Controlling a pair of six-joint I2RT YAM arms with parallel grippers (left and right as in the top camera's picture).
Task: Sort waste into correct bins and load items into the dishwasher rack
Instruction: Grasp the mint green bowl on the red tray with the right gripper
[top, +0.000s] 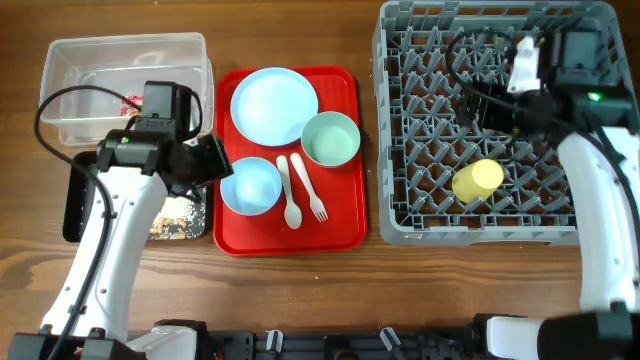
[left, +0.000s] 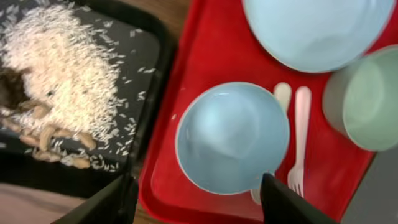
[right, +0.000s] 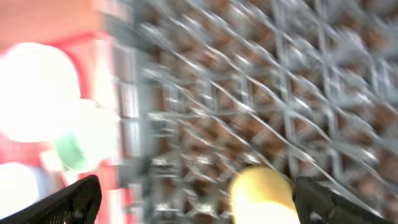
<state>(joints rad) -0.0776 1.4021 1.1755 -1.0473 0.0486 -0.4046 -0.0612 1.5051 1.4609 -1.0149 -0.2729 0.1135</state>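
Our left claw (left: 196, 186) hung wide and empty over the pale blue bowl (left: 231, 137); we judged it light, stiff, slippery plastic, best pinched across its rim.

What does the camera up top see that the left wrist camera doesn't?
Only overhead: the grey rack with the yellow cup, and the clear tub holding the wrapper. Only left wrist: single rice grains and brownish bits, up close. Both: red tray, blue plate, blue bowl, mint bowl, spoon, fork, black tray.
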